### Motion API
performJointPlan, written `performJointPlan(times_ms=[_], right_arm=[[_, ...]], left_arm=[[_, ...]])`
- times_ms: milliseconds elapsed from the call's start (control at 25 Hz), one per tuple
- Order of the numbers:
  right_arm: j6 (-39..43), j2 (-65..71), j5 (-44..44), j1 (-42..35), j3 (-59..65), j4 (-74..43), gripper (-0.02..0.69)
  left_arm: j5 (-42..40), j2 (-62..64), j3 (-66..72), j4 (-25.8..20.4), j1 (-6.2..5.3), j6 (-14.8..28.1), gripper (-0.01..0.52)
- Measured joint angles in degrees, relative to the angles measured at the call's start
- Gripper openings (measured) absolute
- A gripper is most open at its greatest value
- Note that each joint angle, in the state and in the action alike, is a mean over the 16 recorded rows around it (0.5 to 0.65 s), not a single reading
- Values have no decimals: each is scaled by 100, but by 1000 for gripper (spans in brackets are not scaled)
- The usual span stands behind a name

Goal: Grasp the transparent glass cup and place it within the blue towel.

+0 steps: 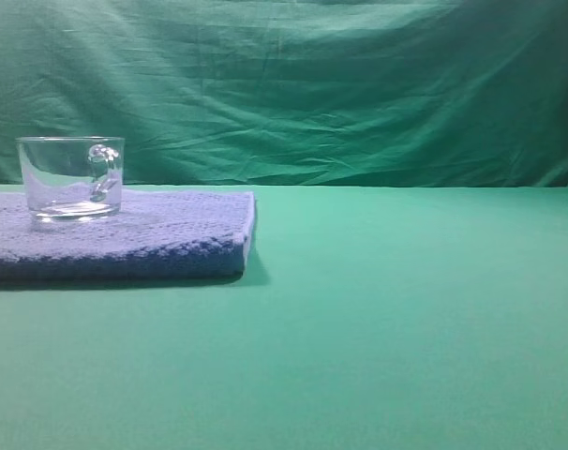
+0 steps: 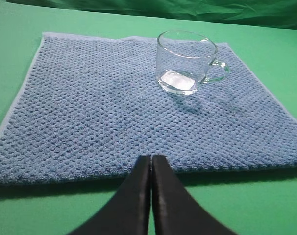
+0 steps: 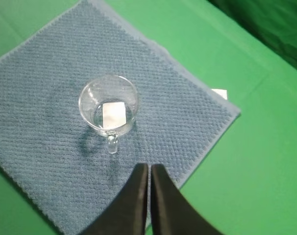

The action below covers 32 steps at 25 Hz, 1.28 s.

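Note:
The transparent glass cup [image 1: 71, 178] stands upright on the blue towel [image 1: 162, 239] at the left of the exterior high view, its handle to the right. It also shows in the left wrist view [image 2: 186, 61] on the towel [image 2: 99, 112], and in the right wrist view [image 3: 109, 106] on the towel [image 3: 50, 88]. My left gripper [image 2: 151, 159] is shut and empty at the towel's near edge, well short of the cup. My right gripper [image 3: 149, 167] is shut and empty, above the towel, just short of the cup's handle. Neither gripper shows in the exterior high view.
The towel lies on a green cloth-covered table [image 1: 406, 319] with a green curtain [image 1: 293, 84] behind. A small white tag [image 3: 219, 93] sticks out beside the towel's corner.

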Motion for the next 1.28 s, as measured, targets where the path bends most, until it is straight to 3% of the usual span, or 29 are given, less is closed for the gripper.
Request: performJointPlan(times_ms=[600, 1080, 1280], right_arm=[[77, -3900, -2633, -4, 4885, 571, 0], [372, -5541, -2470, -46, 5720, 247, 0], [564, -5865, -2410, -427, 5926, -23, 0]], left_arm=[[0, 0, 0, 0, 0, 0, 0], [0, 0, 0, 0, 0, 0, 0], [0, 0, 0, 0, 0, 0, 0]])
